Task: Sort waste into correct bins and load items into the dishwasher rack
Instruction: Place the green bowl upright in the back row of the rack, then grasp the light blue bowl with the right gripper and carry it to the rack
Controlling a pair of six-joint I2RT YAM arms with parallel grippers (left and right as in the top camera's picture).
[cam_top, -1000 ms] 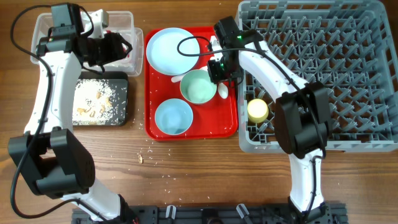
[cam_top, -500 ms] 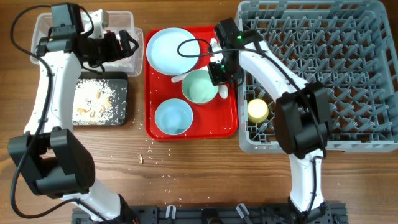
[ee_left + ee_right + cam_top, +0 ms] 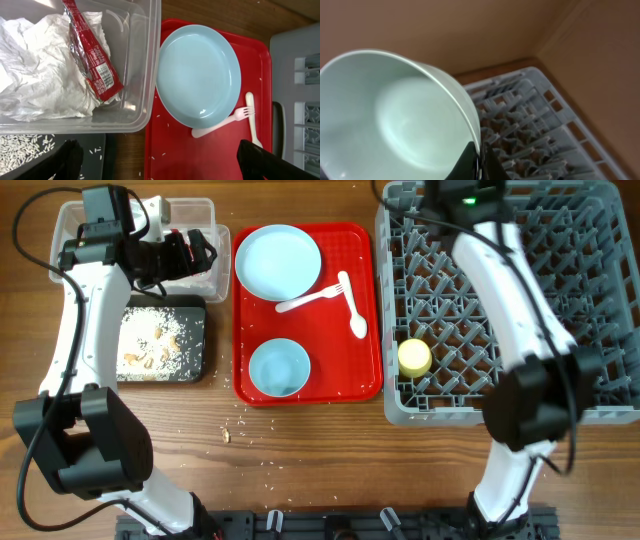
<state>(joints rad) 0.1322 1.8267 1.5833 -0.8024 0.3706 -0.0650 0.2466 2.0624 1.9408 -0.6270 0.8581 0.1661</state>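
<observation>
We see crumbs (image 3: 226, 435) on the wooden table (image 3: 330, 465); right gripper (image 3: 480, 162) carried the clamped bowl (image 3: 395, 115) from red tray (image 3: 340, 380) to rack (image 3: 560, 310); left gripper (image 3: 197, 248) is wide open.

No legible text; red-and-white snack wrapper (image 3: 92, 65) shows small print on white patch, too blurred to read.

A flat red tray (image 3: 340, 365) lies on the wooden table (image 3: 330, 470).

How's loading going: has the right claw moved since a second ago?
Yes. Shut on the bowl, the right claw has swung from over the red tray to the far edge of the dishwasher rack.
</observation>
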